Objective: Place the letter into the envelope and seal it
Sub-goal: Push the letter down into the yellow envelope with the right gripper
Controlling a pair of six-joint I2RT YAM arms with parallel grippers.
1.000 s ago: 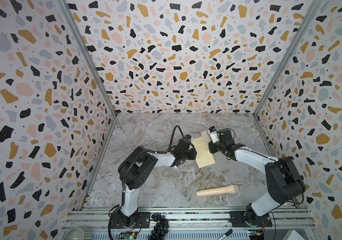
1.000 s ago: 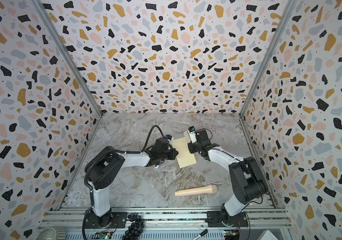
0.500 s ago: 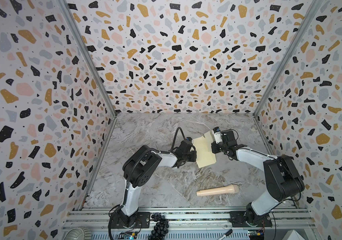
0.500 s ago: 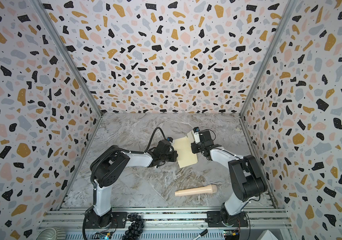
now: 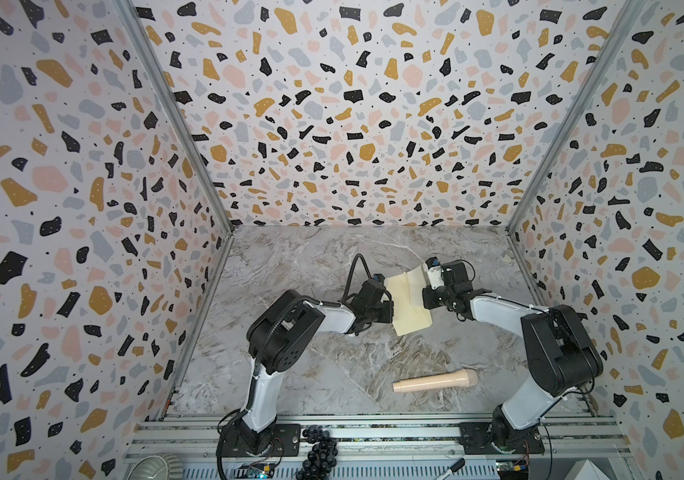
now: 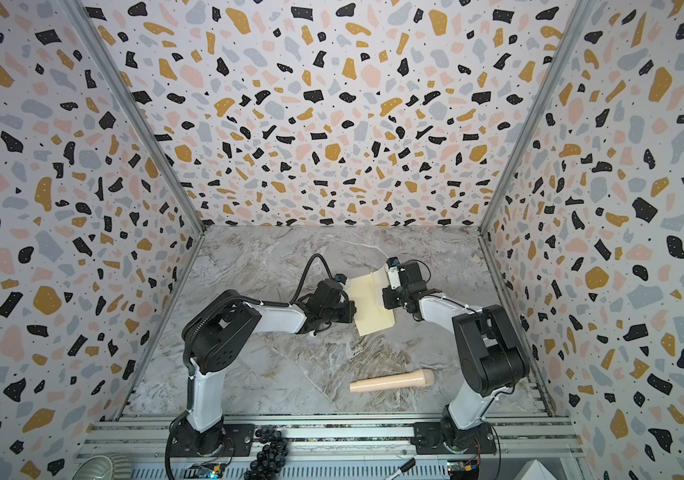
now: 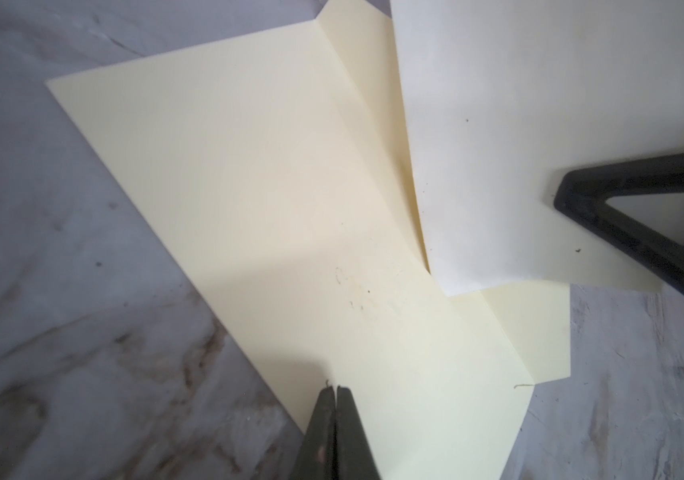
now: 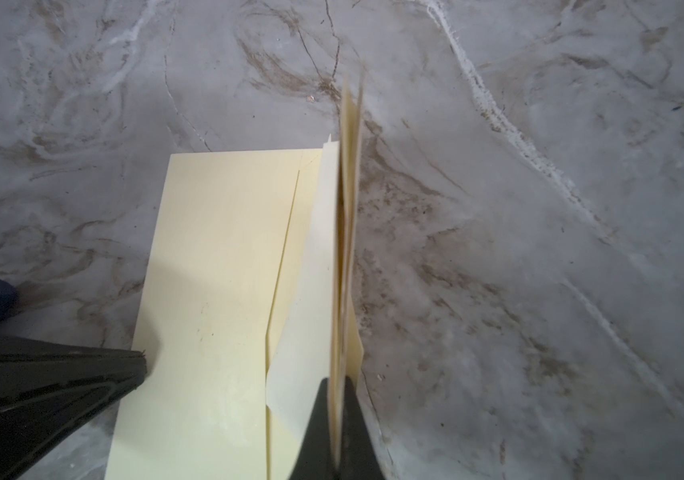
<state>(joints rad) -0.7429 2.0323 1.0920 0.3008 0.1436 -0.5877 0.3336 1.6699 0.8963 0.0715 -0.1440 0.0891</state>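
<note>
The pale yellow envelope point(image 5: 408, 309) point(image 6: 371, 309) lies flat on the marble table point(image 5: 332, 365), between my two grippers. Its flap side point(image 7: 373, 124) faces my right gripper. My left gripper point(image 7: 336, 388) point(image 5: 390, 309) is shut, its tips down on the envelope's point(image 7: 248, 187) face just inside one long edge. My right gripper point(image 8: 338, 386) point(image 5: 425, 297) is shut on the letter point(image 8: 350, 166). The letter stands on edge over the flap side and shows a tan rim. The letter's face point(image 7: 519, 124) turned toward my left gripper looks white.
A beige, club-shaped handle point(image 5: 435, 381) point(image 6: 392, 381) lies on the table near the front right. Patterned walls point(image 5: 82, 249) close in the left, back and right. A string of black beads point(image 5: 319, 449) and a ribbed bowl point(image 5: 157, 469) sit on the front rail.
My left fingers have closed the last bit over the envelope's edge. My right gripper has shifted slightly right and down, with the sheet still in it.
</note>
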